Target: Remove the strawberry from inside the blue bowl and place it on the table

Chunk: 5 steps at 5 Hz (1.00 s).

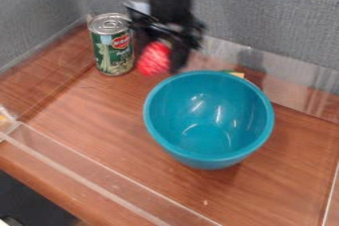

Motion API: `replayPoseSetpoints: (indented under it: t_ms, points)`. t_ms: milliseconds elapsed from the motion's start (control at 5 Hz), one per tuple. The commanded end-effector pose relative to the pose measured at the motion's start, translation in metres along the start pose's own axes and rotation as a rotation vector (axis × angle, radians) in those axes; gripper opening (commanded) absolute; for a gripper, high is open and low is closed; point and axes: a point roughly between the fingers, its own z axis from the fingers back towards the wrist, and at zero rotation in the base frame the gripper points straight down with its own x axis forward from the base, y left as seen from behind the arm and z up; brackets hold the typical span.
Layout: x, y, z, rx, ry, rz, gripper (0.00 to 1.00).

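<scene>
Setting: most consistent with a lab test station, as a black robot arm (169,7) reaches in behind the blue bowl (209,119), with grey fabric-like panels (284,27) behind the bowl and clear plastic walls (99,185) edging the wooden tabletop (99,126) around it.

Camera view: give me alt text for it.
A black robot arm's jaws hold a red toy strawberry in the air, between a green patterned metal can and a round glossy teal plastic bowl on a reddish-brown wooden tabletop.
</scene>
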Motion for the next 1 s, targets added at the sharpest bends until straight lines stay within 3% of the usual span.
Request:
replayPoseSetpoints:
  t_ms: [0, 400, 800]
  points:
    - [-0.004, 0.028, 0.019, 0.027, -0.07, 0.016, 0.0]
    - [-0.009, 0.054, -0.01, 0.042, -0.014, 0.029, 0.0]
    - [-0.009, 0.06, -0.053, 0.057, 0.05, 0.013, 0.0]
